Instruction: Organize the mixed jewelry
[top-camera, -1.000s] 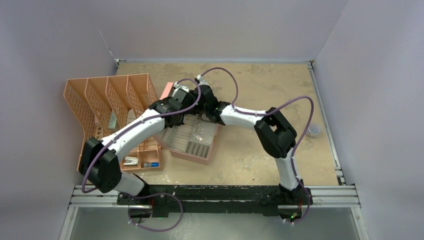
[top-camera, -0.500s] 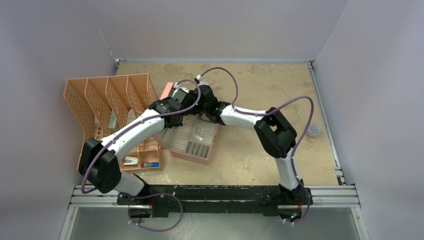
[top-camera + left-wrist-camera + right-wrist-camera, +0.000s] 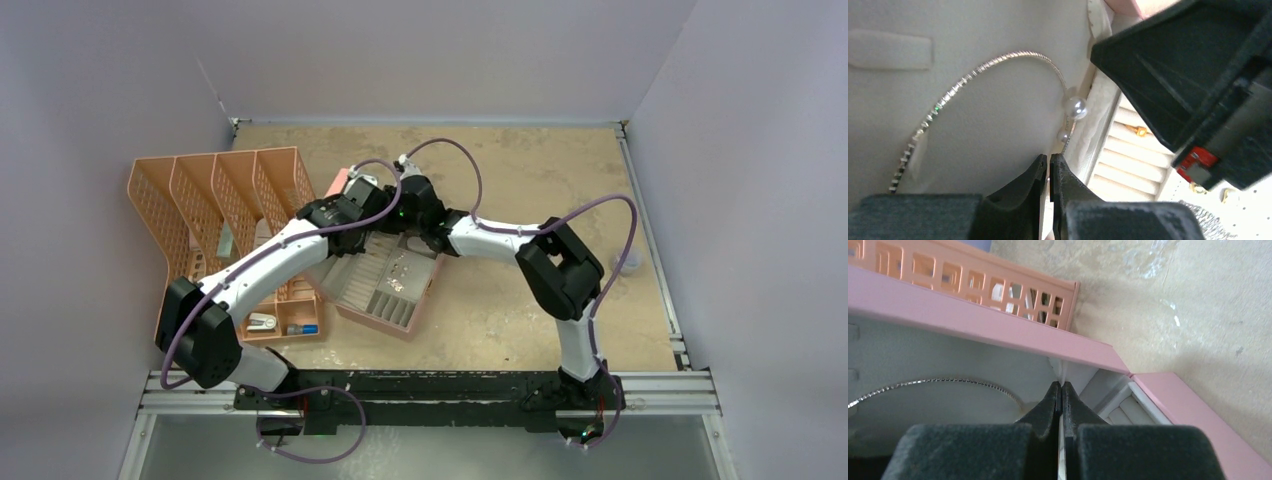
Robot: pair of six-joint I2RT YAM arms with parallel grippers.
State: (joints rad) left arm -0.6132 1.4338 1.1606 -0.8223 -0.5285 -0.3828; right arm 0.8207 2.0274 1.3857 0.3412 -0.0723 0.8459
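A pink jewelry box (image 3: 421, 300) lies open mid-table, its lid (image 3: 998, 327) tipped back. On the lid's white lining rests the silvery hoop (image 3: 998, 59) with two pearls near one end; it also shows as hoop (image 3: 948, 381). My left gripper (image 3: 1049, 157) is shut, and the hoop's thin end runs into the slit between its fingertips. My right gripper (image 3: 1061, 385) is shut on a thin white strip at the lid's corner. A gold stud (image 3: 1139, 131) sits among the ring rolls. More gold pieces (image 3: 1198, 189) lie beside them.
An orange mesh file rack (image 3: 215, 200) stands left of the box. In front of it, a small orange tray (image 3: 297, 301) holds white clips and a blue-capped tube. A clear cup (image 3: 628, 262) sits at the right edge. Both arms crowd over the lid.
My left jaws have closed to a slit at the hoop's end. The box has turned slightly on the table, and the right arm's elbow has shifted a little right.
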